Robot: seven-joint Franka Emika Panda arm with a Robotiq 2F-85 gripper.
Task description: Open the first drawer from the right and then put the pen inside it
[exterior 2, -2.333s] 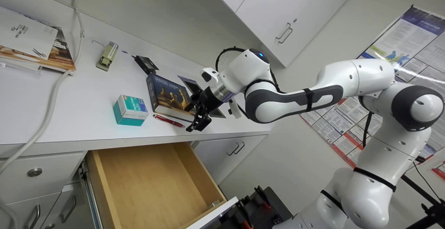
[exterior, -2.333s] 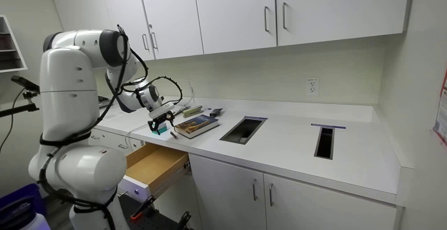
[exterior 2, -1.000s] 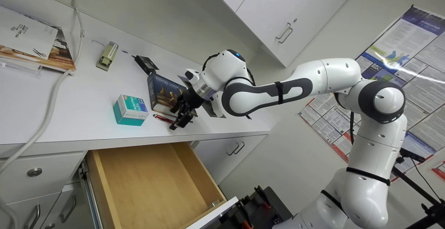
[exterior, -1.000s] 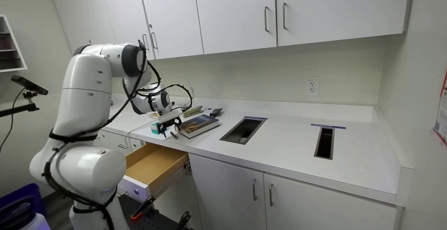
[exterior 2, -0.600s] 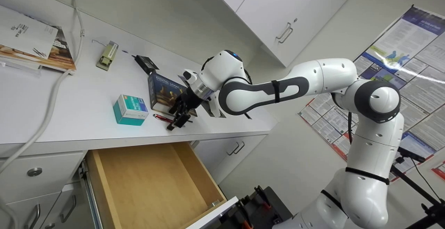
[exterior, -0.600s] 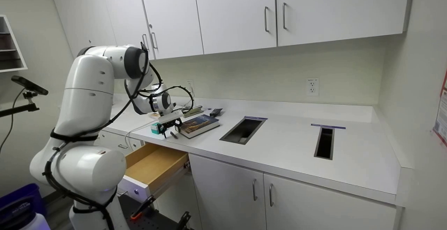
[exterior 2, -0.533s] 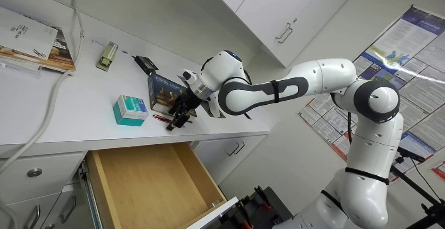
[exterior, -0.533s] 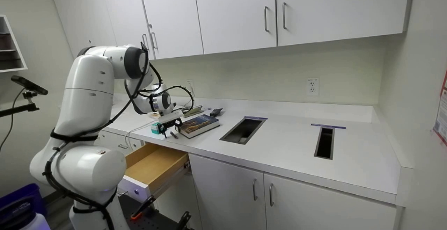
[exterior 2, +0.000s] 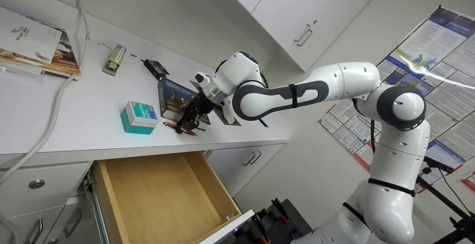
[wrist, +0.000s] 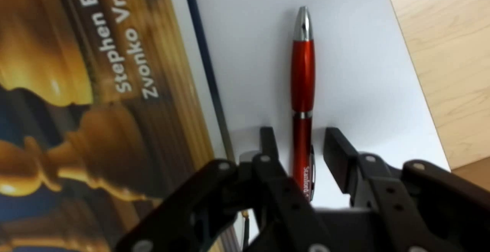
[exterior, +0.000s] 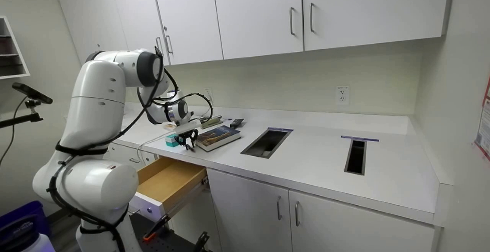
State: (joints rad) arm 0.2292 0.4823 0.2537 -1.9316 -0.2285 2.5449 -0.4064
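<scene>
Well, I see the pincer [wrist: 300, 148] parted, its two fingers either side of one red pen [wrist: 303, 76], slim gaps each way. That pen lies on the table [exterior 2: 96, 119], bare strips separating it from one book [wrist: 95, 102] and the front edge [exterior 2: 148, 151]; below, one drawer [exterior 2: 159, 195] stands pulled out.

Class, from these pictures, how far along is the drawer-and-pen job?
Done: the drawer stands open, its tan inside showing. In hand: the pincer straddles the red pen, a gap on each side in the wrist view, so it looks not yet gripped. Left: closing, lifting and placing, since the pen lies on the white counter, outside the drawer.
</scene>
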